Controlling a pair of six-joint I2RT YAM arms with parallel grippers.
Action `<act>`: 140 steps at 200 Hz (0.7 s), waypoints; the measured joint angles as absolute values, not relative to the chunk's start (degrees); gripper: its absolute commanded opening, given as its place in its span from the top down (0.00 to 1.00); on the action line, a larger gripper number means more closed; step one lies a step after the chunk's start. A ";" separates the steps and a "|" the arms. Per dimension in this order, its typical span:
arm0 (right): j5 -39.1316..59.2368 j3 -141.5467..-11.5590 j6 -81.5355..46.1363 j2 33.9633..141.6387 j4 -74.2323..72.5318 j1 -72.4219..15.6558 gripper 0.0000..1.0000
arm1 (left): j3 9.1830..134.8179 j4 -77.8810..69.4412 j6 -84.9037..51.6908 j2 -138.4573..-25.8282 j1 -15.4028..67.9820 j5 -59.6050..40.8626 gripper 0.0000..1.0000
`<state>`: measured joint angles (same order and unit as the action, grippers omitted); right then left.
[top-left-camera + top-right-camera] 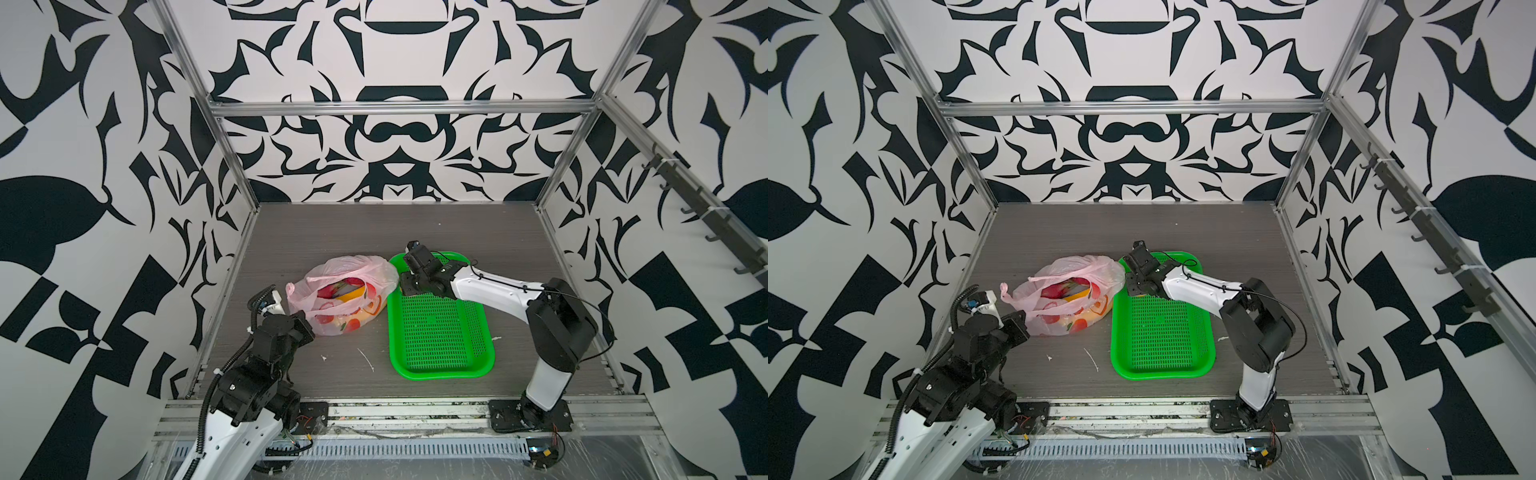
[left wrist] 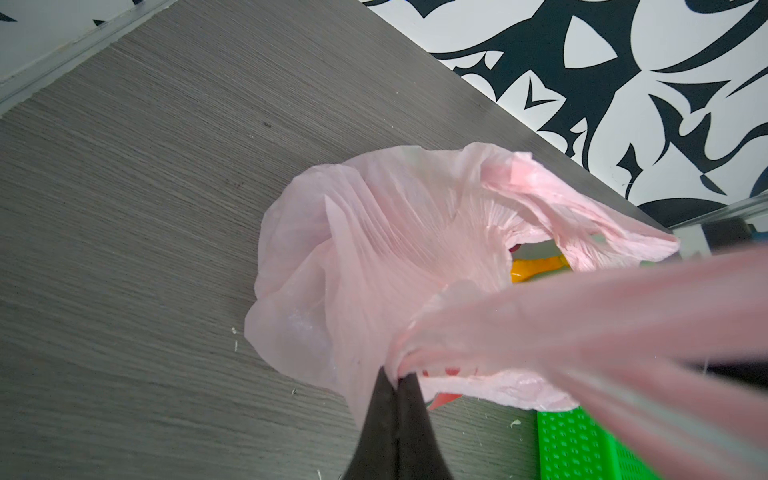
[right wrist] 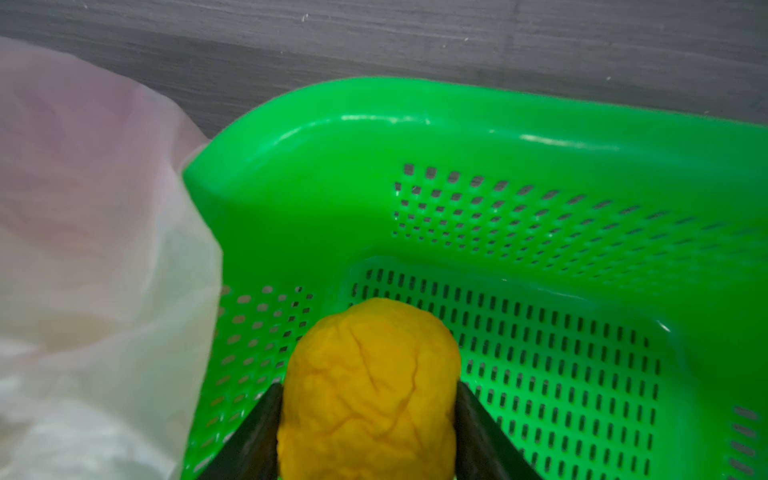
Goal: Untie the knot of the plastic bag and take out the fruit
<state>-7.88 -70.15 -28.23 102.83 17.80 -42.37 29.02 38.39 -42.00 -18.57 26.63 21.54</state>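
Observation:
The pale-pink plastic bag (image 1: pixel 376 270) (image 1: pixel 1100 268) lies left of centre, its mouth standing open. The knot is out of view. Inside the bag, magenta fruit (image 1: pixel 332 289) and something yellow (image 1: pixel 354 295) (image 2: pixel 536 268) show. My left gripper (image 2: pixel 399 376) is shut on a bunched fold of the bag (image 2: pixel 374 249) at its near left edge, and a handle stretches away from the pinch. My right gripper (image 3: pixel 369 386) is shut on a small wrinkled yellow fruit (image 3: pixel 370 365), over the far left corner of the green basket (image 3: pixel 415 124). That fruit is hidden in both top views.
The green perforated basket (image 1: pixel 444 372) (image 1: pixel 1163 375) sits right of the bag, touching it at the far corner. White scraps (image 1: pixel 365 359) lie on the grey table in front of the bag. Aluminium posts and patterned walls close in three sides.

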 measured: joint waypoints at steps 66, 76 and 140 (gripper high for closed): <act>-6.68 -70.98 -28.18 104.84 16.99 -41.52 0.75 | 29.02 38.48 -41.98 -19.00 26.63 21.63 1.00; -6.57 -71.24 -28.16 105.21 16.78 -41.32 0.74 | 29.02 38.46 -42.00 -19.11 26.63 21.63 1.00; -5.89 -71.64 -28.01 106.43 16.36 -40.56 0.74 | 29.02 38.44 -42.06 -19.57 26.63 21.63 1.00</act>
<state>-5.89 -71.64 -28.01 106.43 16.36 -40.56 29.02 38.44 -42.06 -19.57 26.63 21.63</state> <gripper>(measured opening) 0.596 0.045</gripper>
